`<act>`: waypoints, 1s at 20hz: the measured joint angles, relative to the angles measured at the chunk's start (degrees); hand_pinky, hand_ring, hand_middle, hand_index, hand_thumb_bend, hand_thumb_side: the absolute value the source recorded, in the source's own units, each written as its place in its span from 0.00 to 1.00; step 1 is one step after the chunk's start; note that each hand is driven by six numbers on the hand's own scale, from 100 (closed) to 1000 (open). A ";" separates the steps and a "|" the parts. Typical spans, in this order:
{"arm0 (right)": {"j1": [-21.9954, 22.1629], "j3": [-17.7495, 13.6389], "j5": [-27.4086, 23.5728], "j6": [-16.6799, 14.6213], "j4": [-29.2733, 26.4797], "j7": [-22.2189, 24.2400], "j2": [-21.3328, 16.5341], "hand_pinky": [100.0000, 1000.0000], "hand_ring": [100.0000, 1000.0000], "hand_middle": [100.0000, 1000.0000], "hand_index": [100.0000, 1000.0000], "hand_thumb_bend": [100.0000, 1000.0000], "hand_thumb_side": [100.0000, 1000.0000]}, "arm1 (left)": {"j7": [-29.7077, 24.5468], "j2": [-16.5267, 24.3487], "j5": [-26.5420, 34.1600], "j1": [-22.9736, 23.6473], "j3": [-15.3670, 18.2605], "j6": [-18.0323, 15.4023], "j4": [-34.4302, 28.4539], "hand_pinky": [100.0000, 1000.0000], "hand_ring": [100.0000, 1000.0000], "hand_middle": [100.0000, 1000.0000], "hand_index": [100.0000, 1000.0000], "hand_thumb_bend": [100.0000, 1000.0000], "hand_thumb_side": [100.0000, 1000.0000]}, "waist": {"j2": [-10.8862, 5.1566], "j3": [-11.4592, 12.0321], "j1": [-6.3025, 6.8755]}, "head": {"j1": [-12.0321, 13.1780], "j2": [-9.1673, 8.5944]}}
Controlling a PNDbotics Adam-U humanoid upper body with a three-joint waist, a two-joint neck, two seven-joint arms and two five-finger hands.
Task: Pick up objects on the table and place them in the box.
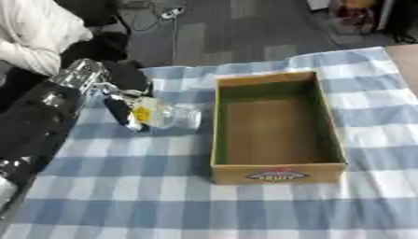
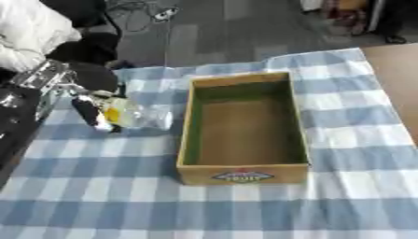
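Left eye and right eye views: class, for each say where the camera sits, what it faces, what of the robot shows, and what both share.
Left eye view: in the head, looking down at the checked cloth and box; left arm and left hand show, fingers curled round a clear bottle.
Right eye view: beside it, same aim; less of the arm shows.
Shared: box, bottle, cloth, left hand; no right hand.

Left arm low from the left edge, hand (image 1: pixel 122 109) with fingers curled.
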 measured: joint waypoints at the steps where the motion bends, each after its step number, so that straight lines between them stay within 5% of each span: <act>1: 0.01 0.00 0.05 0.02 0.00 -0.01 0.00 0.47 0.43 0.49 0.75 0.00 0.96 | -0.28 0.08 1.00 -0.08 -0.22 0.28 -1.18 0.00 0.00 0.06 0.21 0.00 0.94 | -0.02 0.00 0.00 | 0.00 -0.02; 2: 0.01 0.00 0.06 0.04 0.00 -0.02 0.00 0.47 0.43 0.49 0.75 0.00 0.96 | -0.48 0.08 1.92 -0.15 -0.44 0.48 -2.24 0.00 0.00 0.06 0.21 0.00 0.72 | -0.02 0.00 0.00 | 0.00 -0.04; 20: -0.77 0.30 -0.42 0.26 0.00 0.33 0.09 0.48 0.43 0.49 0.75 0.00 0.96 | 1.53 -6.64 2.31 -7.62 -3.41 -1.54 -4.13 0.00 0.00 0.06 0.21 0.00 0.72 | -0.05 -1.88 0.58 | 0.39 0.27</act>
